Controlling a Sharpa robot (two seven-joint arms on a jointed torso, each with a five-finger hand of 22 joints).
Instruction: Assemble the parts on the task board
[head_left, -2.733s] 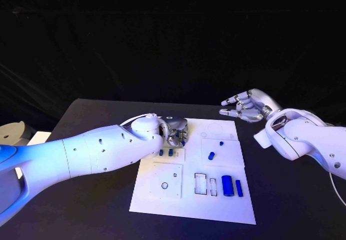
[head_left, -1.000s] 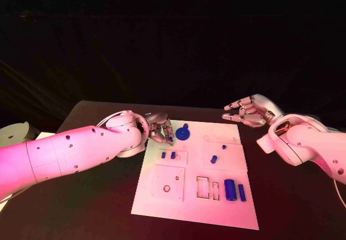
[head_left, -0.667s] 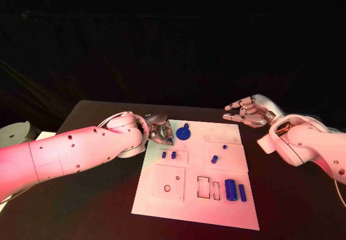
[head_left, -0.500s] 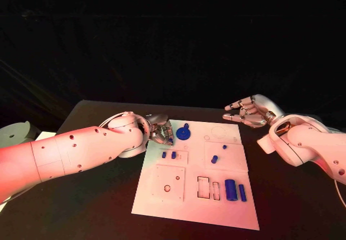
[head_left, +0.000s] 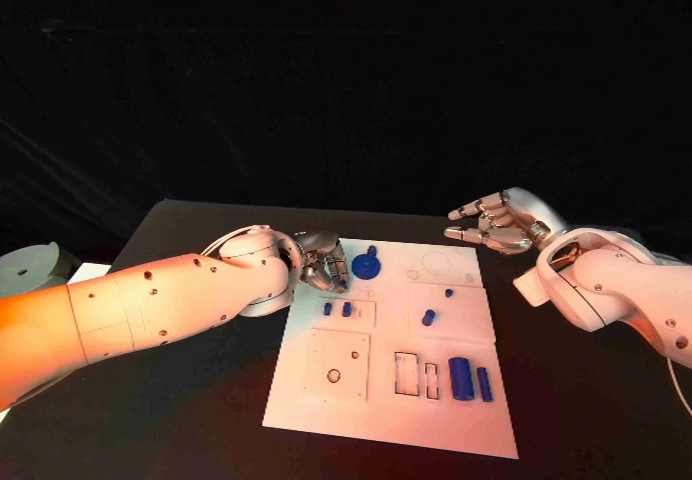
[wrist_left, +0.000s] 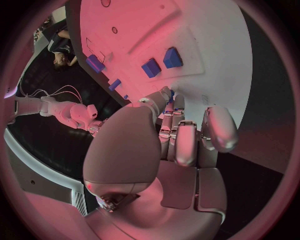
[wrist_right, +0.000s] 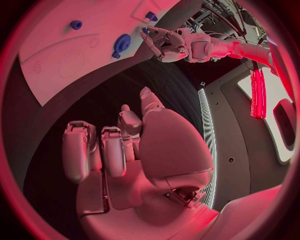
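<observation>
Two long blue parts (head_left: 467, 380) lie near the task board's (head_left: 389, 425) near right corner. Farther off, the left hand (head_left: 320, 265), fingers curled and holding a small blue part, sits beside the blue gear (head_left: 366, 266) at the far left corner. The right hand (head_left: 499, 224) hovers open-fingered off the board's far right corner.

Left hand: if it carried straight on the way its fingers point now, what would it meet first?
Most likely the task board. The left hand sits at the task board's far left corner, fingers aimed down at the board, with the gear off to their side. Whether they already touch it is unclear.
</observation>
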